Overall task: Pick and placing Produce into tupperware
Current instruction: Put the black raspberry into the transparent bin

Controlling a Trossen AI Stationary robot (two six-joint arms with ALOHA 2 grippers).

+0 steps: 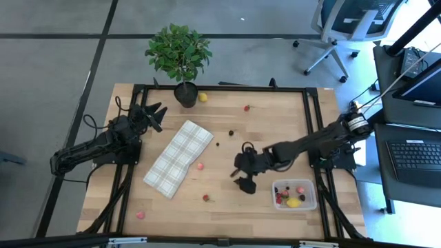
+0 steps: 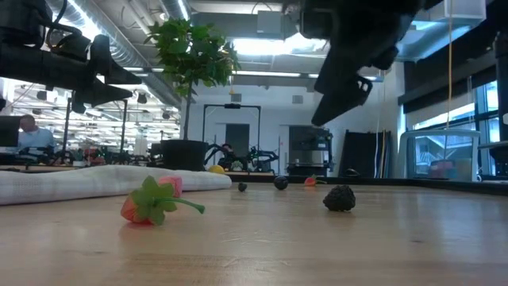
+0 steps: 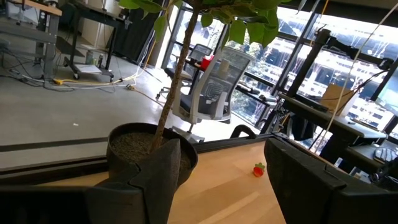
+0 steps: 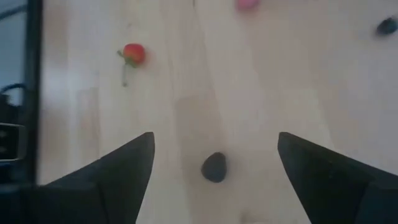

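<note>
Tupperware (image 1: 309,202): near right front table corner, already holding several pieces, red, dark and one yellow.
Right gripper (image 1: 245,170): jaws wide apart, empty, hovering over dark berry (image 4: 214,167), just left of tub.
Left gripper (image 1: 153,114): parked far-left by potted plant (image 1: 179,52); fingers apart, empty.
Loose produce: lemon (image 1: 202,97), strawberry (image 1: 205,198), others scattered around cloth (image 1: 178,158).
Progress: roughly midway, judged.

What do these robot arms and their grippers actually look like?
Both arms are black, slim and jointed, with dark cables looping along them. The left gripper and right gripper each end in two broad, wedge-shaped matte black fingers. The right arm carries a silvery cylindrical joint.
</note>
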